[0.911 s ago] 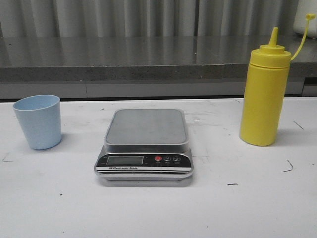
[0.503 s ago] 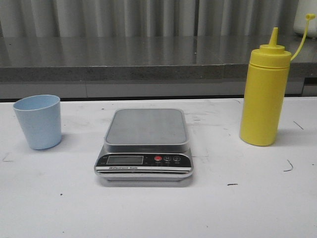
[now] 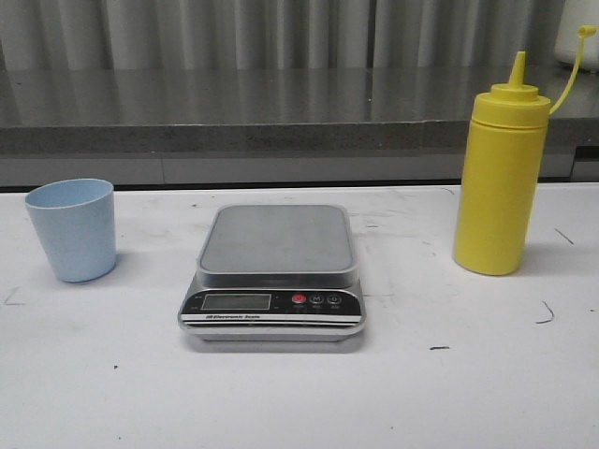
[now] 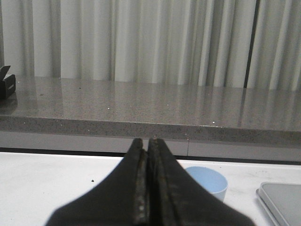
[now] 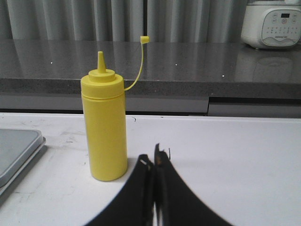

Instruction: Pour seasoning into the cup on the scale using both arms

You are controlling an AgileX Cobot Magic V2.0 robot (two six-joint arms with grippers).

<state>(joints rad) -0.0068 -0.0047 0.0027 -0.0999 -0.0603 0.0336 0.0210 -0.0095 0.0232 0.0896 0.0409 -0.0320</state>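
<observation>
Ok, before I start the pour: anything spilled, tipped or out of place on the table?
Nothing stands out. The cup and the seasoning bottle both stand upright on the table, either side of the scale, whose platform is bare. No spill shows. The bottle's cap hangs off its nozzle on the strap, and the cup is not yet on the scale.

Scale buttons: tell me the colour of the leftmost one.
Red. The leftmost button on the scale shows best in the front view, beside the LCD display.
</observation>
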